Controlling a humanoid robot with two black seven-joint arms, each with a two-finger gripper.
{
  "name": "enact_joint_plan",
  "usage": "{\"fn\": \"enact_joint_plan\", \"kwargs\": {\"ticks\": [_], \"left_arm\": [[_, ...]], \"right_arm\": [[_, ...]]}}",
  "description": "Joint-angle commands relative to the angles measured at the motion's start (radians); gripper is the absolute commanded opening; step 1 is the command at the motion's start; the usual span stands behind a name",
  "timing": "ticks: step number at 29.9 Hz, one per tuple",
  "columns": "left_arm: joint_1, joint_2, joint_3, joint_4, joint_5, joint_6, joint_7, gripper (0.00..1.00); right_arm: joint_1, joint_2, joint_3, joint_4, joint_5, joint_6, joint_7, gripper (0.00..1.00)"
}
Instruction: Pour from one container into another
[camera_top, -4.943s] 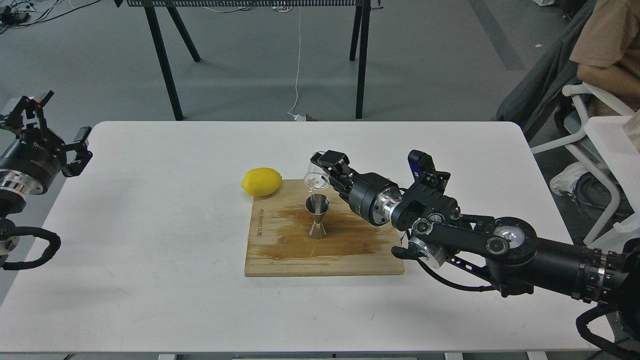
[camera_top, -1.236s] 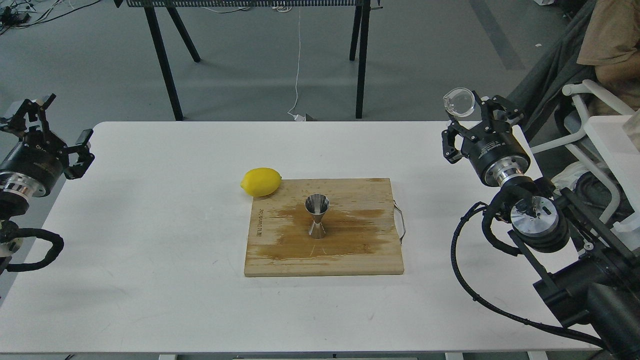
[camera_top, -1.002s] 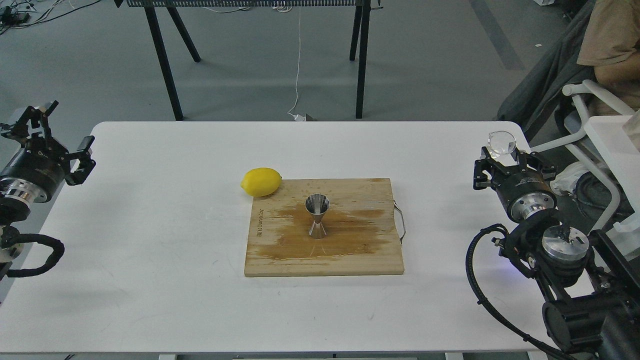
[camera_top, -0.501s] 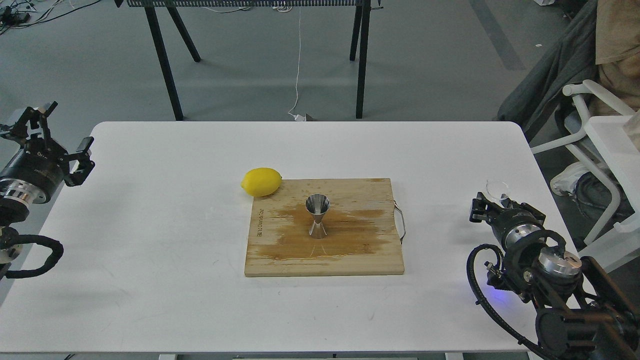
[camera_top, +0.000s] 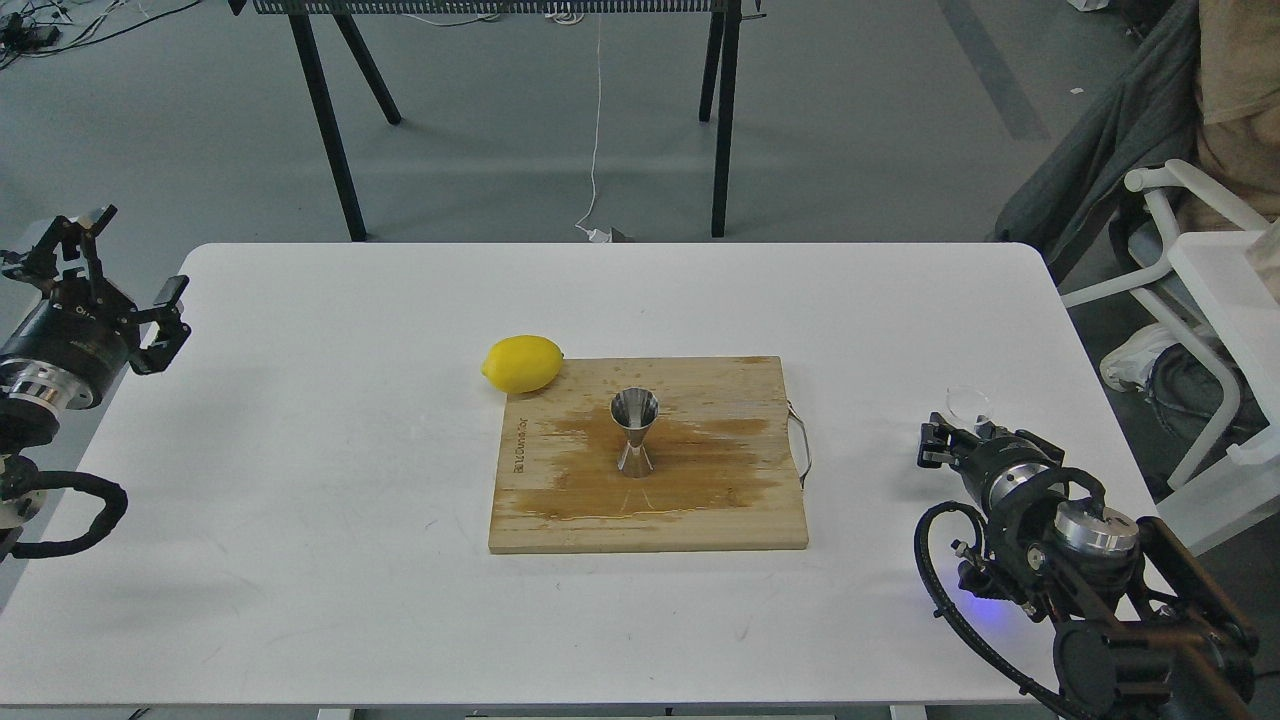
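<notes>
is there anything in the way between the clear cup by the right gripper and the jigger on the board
Nothing visible. Between the clear cup at the right gripper and the jigger lie only bare table and cutting board.

Lab: bare grey floor (camera_top: 850, 120), trailing cables (camera_top: 596, 130)

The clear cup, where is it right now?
In the head view the clear cup is low at the table's right side, at the right claw, well right of the cutting board and jigger.

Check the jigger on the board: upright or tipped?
Upright. The jigger stands on its lower cone on the wet cutting board, open mouth facing up.
</notes>
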Motion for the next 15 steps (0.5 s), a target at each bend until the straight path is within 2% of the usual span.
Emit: {"fn": "enact_joint_plan", "kwargs": {"ticks": [1,9,15], "left_arm": [[0.001,0.002,0.000,0.000,0.001,0.000,0.000,0.95],[0.001,0.000,0.000,0.000,-0.001,0.000,0.000,0.95],[0.001,-0.002,0.000,0.000,-0.001,0.000,0.000,0.95]], "right_arm": [[0.002,0.001,-0.001,-0.009,-0.002,-0.009,-0.001,0.38],[0.002,0.001,-0.007,-0.009,-0.003,-0.010,-0.003,0.42],[0.005,0.001,-0.030,-0.001,-0.005,-0.010,-0.003,0.50]]}}
